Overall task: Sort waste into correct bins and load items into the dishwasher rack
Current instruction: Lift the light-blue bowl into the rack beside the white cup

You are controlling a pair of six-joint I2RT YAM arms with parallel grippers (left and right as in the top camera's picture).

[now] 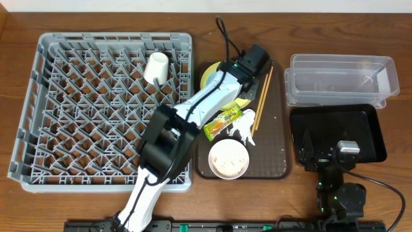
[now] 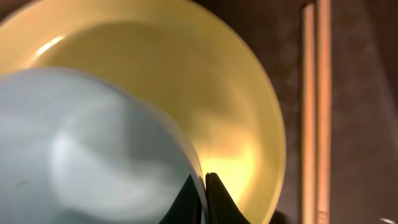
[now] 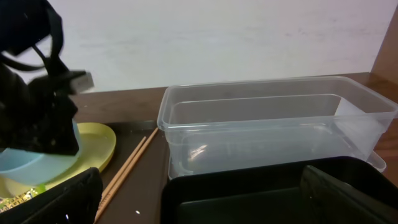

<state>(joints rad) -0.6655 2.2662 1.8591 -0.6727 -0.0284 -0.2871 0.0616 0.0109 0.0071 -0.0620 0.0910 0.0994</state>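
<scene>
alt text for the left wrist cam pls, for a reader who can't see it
Close-up: the left gripper is pinched shut on the rim of the light blue bowl, which sits on the yellow plate. Beside the plate, at the frame's right side, the wooden chopsticks lie on the dark brown tray.

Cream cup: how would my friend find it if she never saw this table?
Start at the big grey rack on the left side of the table. Near its far right corner, the cream cup sits among the pegs. It is the only dish in the rack; the others are on the brown tray.
</scene>
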